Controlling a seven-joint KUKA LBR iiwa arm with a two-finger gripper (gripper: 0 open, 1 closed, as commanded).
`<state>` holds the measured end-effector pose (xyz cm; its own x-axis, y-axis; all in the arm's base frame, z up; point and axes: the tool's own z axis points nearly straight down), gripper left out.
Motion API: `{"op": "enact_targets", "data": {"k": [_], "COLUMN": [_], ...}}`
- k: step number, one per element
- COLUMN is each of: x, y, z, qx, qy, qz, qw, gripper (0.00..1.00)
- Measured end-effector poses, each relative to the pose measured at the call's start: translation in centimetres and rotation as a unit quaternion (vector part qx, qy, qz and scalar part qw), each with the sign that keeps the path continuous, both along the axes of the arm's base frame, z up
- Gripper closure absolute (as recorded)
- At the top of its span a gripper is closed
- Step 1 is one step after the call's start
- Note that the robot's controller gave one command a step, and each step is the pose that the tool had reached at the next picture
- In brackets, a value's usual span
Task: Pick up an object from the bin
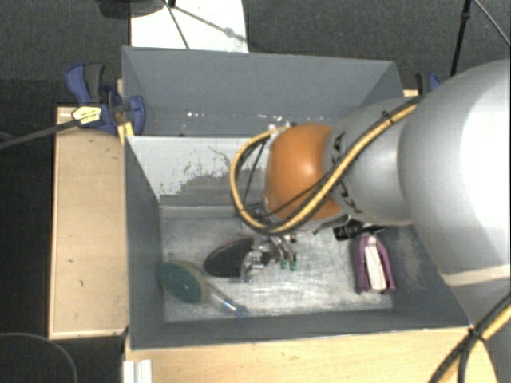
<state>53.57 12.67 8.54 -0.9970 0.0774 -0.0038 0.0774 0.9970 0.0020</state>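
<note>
In the camera view, the arm (447,158) comes in from 3 o'clock and bends down into the grey metal bin (239,94). Its wrist wears an orange cover (299,170), and yellow-and-black cables (234,178) loop round the cover's 9 o'clock side.

The gripper (270,258) hangs below the cover, low over the bin floor, a little toward 9 o'clock from the floor's middle. Whether it is spread or pressed together cannot be told, because the wrist and its small fittings crowd that spot. Nothing can be seen pinched in it.

The nearest thing is a black oval thing (226,258), flat and dark, lying on the floor at the gripper's 9 o'clock. Its right end lies just beside the gripper. Whether the two touch cannot be told.

At about 8 o'clock from the gripper, near the bin's front-left corner, lies a teal round disc (180,282). A pale, clear handle (223,300) runs from it toward 4 o'clock along the front wall. The disc lies near the black oval thing, at its 8 o'clock.

At the gripper's 3 o'clock, well apart from it and partly under the arm, lies a purple and white pack (373,266) with its long side running from 12 to 6 o'clock.
</note>
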Motion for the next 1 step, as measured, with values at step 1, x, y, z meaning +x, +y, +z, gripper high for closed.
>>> {"op": "enact_targets", "data": {"k": [1], "x": [1.14], "y": [0.66], "z": [15.74], "qx": [-0.001], "qy": [-0.0020], "qz": [0.079], "qw": [0.9969], "gripper": [1.00]}}
